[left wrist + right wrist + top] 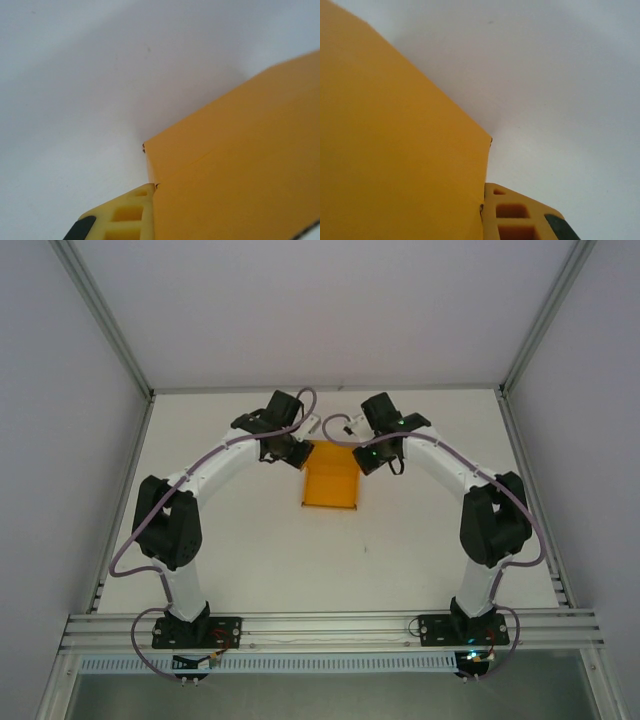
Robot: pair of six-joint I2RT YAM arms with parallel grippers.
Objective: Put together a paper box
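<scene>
The left gripper [297,454] and right gripper [366,458] jaws pinch the paper box [331,485] at its far corners; move both together so nothing tears.

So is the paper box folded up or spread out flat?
Folded up: the paper box shows as a small compact rectangle with a crease across it, not a wide sheet. Fully closed or not, cannot tell.
</scene>
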